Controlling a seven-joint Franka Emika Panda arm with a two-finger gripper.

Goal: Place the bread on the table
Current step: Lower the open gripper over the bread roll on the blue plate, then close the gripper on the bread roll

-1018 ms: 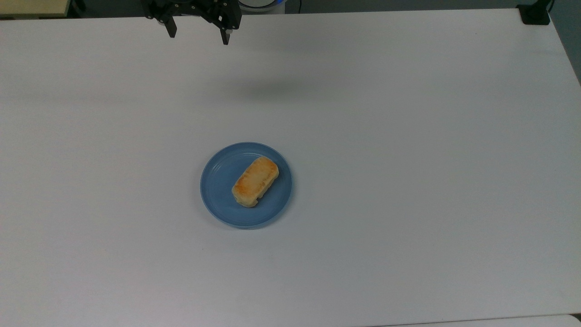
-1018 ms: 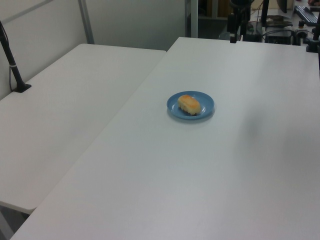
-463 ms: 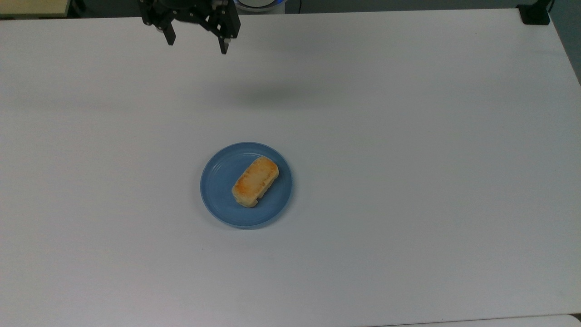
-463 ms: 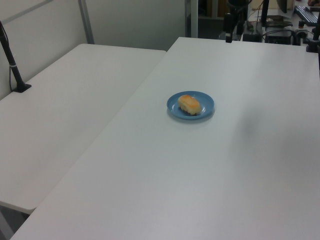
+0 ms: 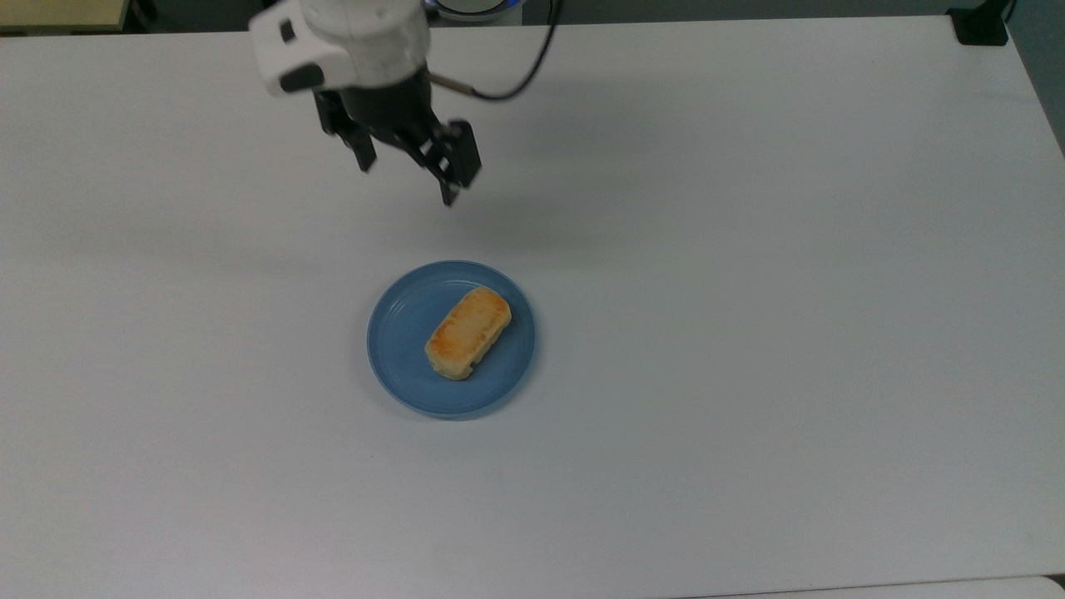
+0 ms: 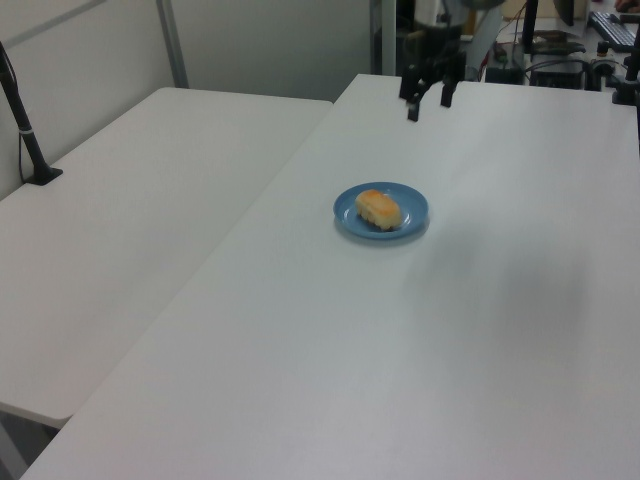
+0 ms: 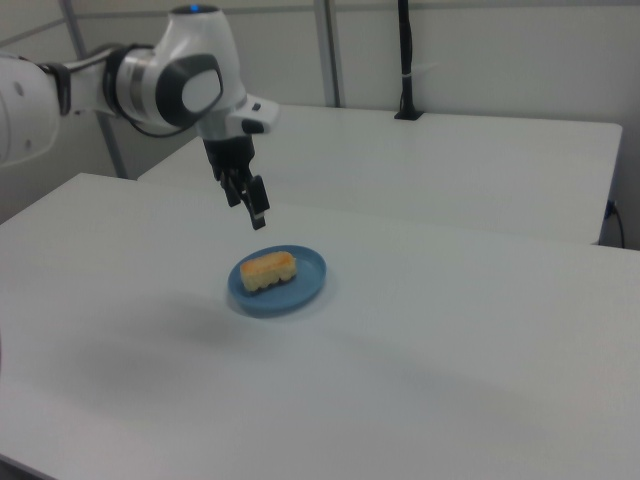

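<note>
The bread (image 5: 468, 333), a small oblong bun with a toasted orange top, lies on a round blue plate (image 5: 399, 320) near the middle of the white table (image 5: 749, 333). My gripper (image 5: 408, 183) hangs open and empty in the air, above the plate in the top view and slightly to the top view's left. In the left view the gripper (image 6: 428, 108) is above the table beyond the bread (image 6: 379, 208) and the plate (image 6: 412, 204). In the right view the gripper (image 7: 250, 210) hovers just above and behind the bread (image 7: 268, 270) on its plate (image 7: 310, 275).
A second white table (image 6: 150, 200) adjoins on the left view's left, with a black post (image 6: 25, 120) clamped to it. A black clamp (image 5: 982, 25) sits at the top view's upper right corner. Desks with equipment (image 6: 570, 50) stand behind the table.
The gripper has come away from the table's far edge toward the plate and turned a little, still open. The white wrist is now in the top view. Bread and plate have not moved.
</note>
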